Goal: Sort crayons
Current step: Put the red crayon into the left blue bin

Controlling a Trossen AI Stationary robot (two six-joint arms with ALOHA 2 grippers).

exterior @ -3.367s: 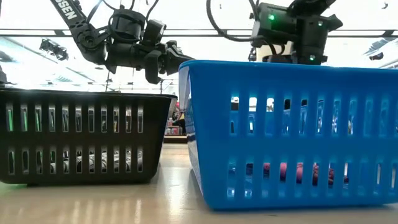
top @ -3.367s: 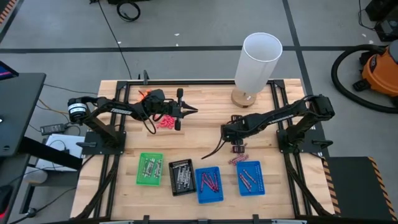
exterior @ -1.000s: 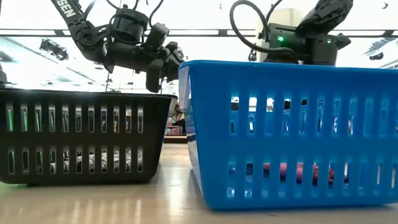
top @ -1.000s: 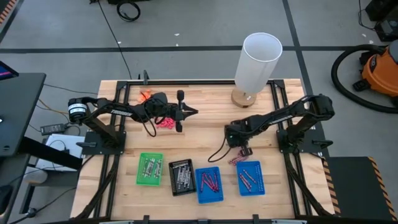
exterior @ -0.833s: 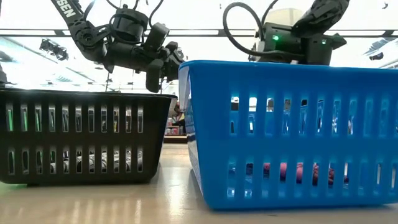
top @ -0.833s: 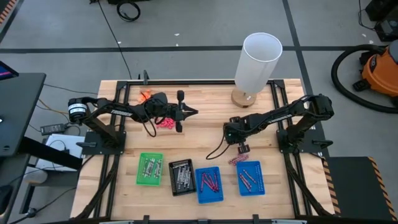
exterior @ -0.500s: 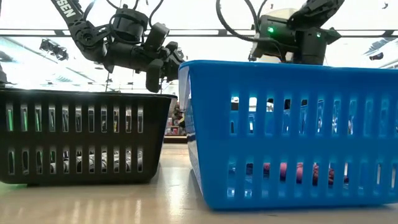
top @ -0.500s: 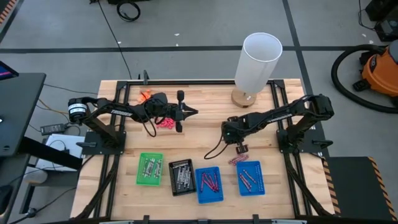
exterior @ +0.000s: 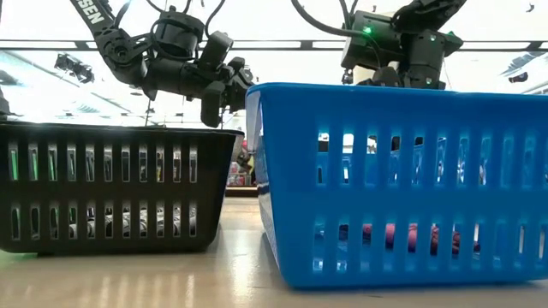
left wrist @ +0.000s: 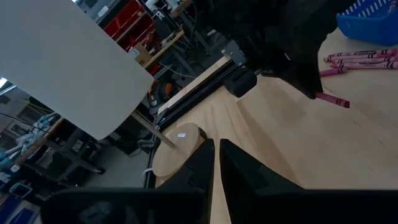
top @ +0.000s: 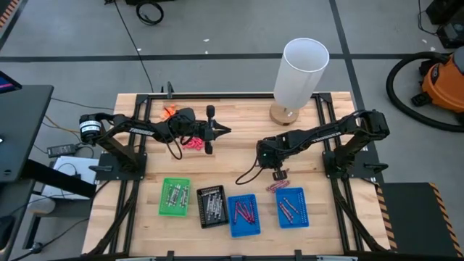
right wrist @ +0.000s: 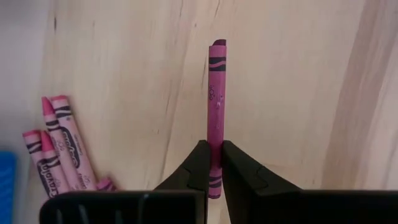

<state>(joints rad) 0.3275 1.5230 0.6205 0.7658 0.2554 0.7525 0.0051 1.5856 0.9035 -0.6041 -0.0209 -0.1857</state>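
My right gripper (top: pixel 278 174) hangs over the table's right middle, shut on a magenta crayon (right wrist: pixel 216 106). Just nearer lies a small pile of pink crayons (top: pixel 274 186), also seen beside the fingers (right wrist: pixel 59 146). A second pink pile (top: pixel 192 143) lies at the left middle, under my left gripper (top: pixel 220 130). That gripper points level toward the right, shut and empty (left wrist: pixel 216 163). Along the near edge stand a green tray (top: pixel 175 197) and a black tray (top: pixel 212 206) with grey crayons, and two blue trays (top: pixel 243 215) (top: pixel 292 207) with magenta ones. My right gripper pinches the magenta crayon near one end (right wrist: pixel 215 163) between its two fingers. The fingers come steeply from above. The rest of the crayon sticks out past the fingertips, its free end (right wrist: pixel 218 45) away from the gripper. It is lifted clear of the table (left wrist: pixel 333 99).
A tall white cylinder on a round wooden foot (top: pixel 301 72) stands at the far right of the table. A small orange thing (top: pixel 168 111) lies at the far left. In the low view the blue (exterior: pixel 394 180) tray hides my right gripper's fingertips.
My right gripper has risen from the pink pile and drawn slightly toward the table's left, its wrist tipping a little. The magenta crayon has come up with it, clear of the wood.
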